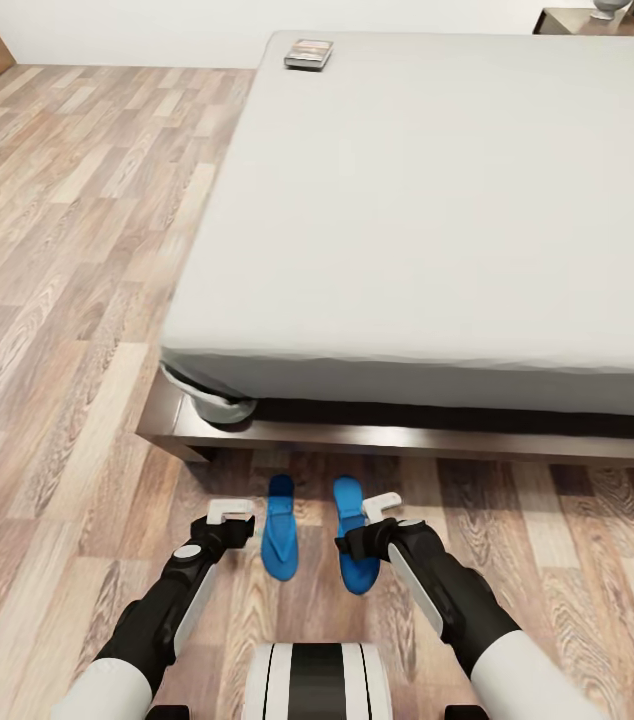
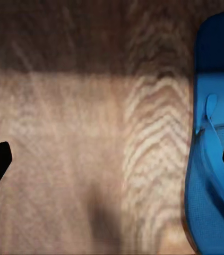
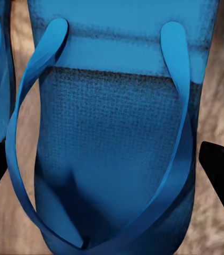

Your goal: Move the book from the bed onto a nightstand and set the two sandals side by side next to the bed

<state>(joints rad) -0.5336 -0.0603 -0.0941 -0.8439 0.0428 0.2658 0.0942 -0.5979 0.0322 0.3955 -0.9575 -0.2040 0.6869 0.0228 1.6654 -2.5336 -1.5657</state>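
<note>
1. 2 blue sandals lay on the wood floor (image 1: 77, 300) just off the foot of the bed (image 1: 437, 200), toes away from it: the left sandal (image 1: 279, 540) and the right sandal (image 1: 355, 550) sat near each other, roughly parallel but with the right one set slightly farther from the bed
2. The right gripper (image 1: 369, 528) held the right sandal (image 3: 117, 159) between its jaws
3. The left gripper (image 1: 232, 520) stood released over bare floor just beside the left sandal (image 2: 213, 159), holding nothing
4. The book (image 1: 308, 53) rested on the far corner of the mattress, well apart from both arms
5. Judged from this moment, pairing the sandals looked nearly done; a clean finish would call for nudging the right sandal level with its mate, soles flat and sides not overlapping
</note>
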